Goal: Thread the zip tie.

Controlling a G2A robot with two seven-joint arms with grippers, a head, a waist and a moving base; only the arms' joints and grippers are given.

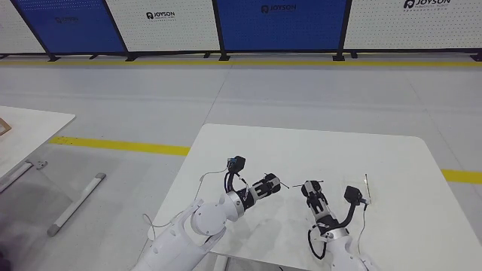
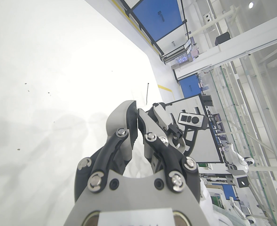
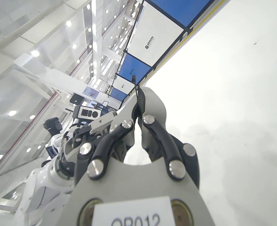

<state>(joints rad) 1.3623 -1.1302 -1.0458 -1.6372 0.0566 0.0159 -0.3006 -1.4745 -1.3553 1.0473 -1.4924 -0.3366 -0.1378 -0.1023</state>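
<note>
A: Toward the table's (image 1: 301,147) near edge, midway along it, found the zip tie (image 3: 134,78) there?
B: Found it lifted off the surface. Saw the right claw (image 3: 138,92) clamped flat on the strap, head poking out just beyond its tip.
A: And checked the left claw (image 2: 136,109)?
B: Checked. Looked closed too, facing the right one, near but not touching. Seemed to pinch a second tie by its middle, though too small to swear to.
A: Judged the handling how?
B: Reckoned it almost weightless, springy along the strap, slick plastic; likely to twist or flick out of a loose pinch. Would grip the tail just behind its tip to curb whipping, and the strap right beneath the head, leaving the slot clear.
A: Noticed anything else?
B: Noted a spare tie (image 1: 367,184) lying flat toward the table's right edge, well apart from both claws.
</note>
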